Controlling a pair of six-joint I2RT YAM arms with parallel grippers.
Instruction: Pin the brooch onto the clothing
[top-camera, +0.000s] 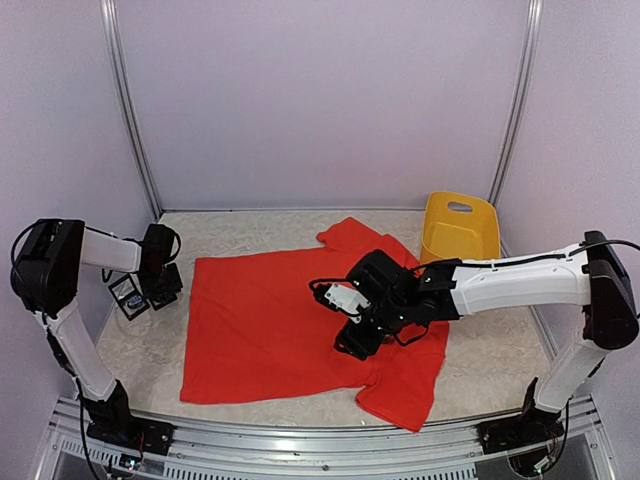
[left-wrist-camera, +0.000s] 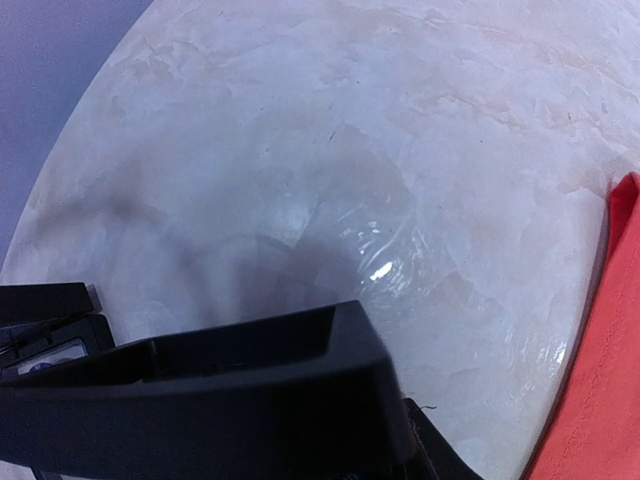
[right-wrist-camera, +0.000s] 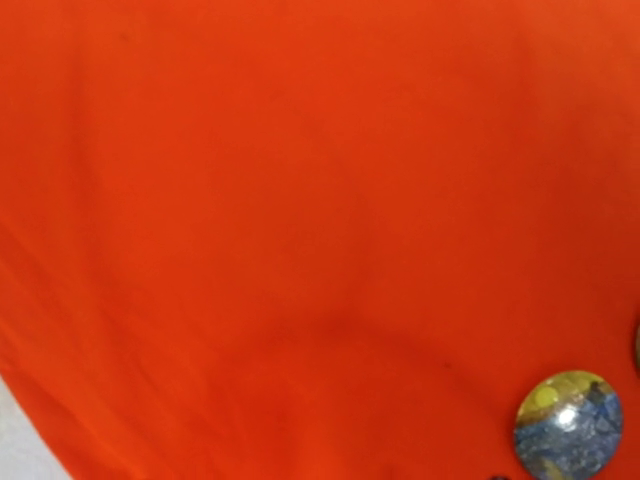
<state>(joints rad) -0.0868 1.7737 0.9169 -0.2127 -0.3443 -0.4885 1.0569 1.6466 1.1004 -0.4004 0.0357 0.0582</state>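
Observation:
The clothing, a bright red T-shirt (top-camera: 270, 320), lies spread flat on the table. In the right wrist view the T-shirt (right-wrist-camera: 300, 200) fills the frame. A round shiny blue-and-yellow brooch (right-wrist-camera: 568, 425) shows against the fabric at the lower right. It lies on the shirt and is not held. My right gripper (top-camera: 355, 342) hangs low over the shirt's right half, and its fingers do not show in its wrist view. My left gripper (top-camera: 165, 288) is over the table left of the shirt. A black-framed case (left-wrist-camera: 250, 380) fills the bottom of its view, with the shirt's edge (left-wrist-camera: 600, 380) at the right.
A yellow plastic basket (top-camera: 460, 228) stands at the back right, just beyond the shirt's sleeve. The marbled tabletop (top-camera: 150, 350) is enclosed by pale walls with metal posts at the back corners. The shirt's other sleeve lies near the front edge.

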